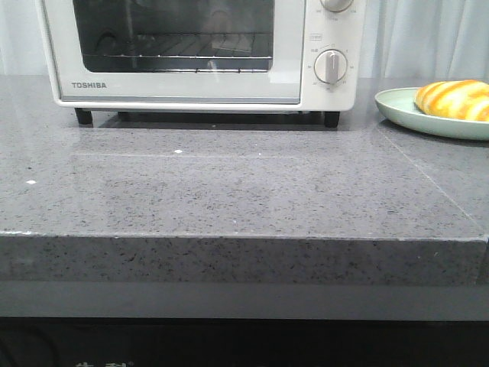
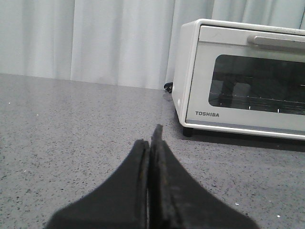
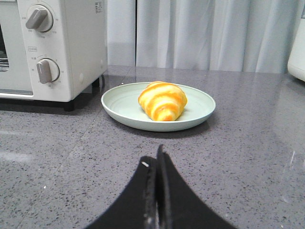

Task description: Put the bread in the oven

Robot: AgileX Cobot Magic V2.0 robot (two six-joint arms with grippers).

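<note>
Table fills the foreground, carrying the shut oven and, to its right, a plate holding the bread. Both hands, left and right, are pressed together and empty; nothing looks done yet: door unopened, bread unmoved

Grey speckled countertop, pale curtains behind — daylight

The speckled grey stone counter carries a white Toshiba toaster oven on black feet at the back and a pale green round plate to its right, apart
</note>
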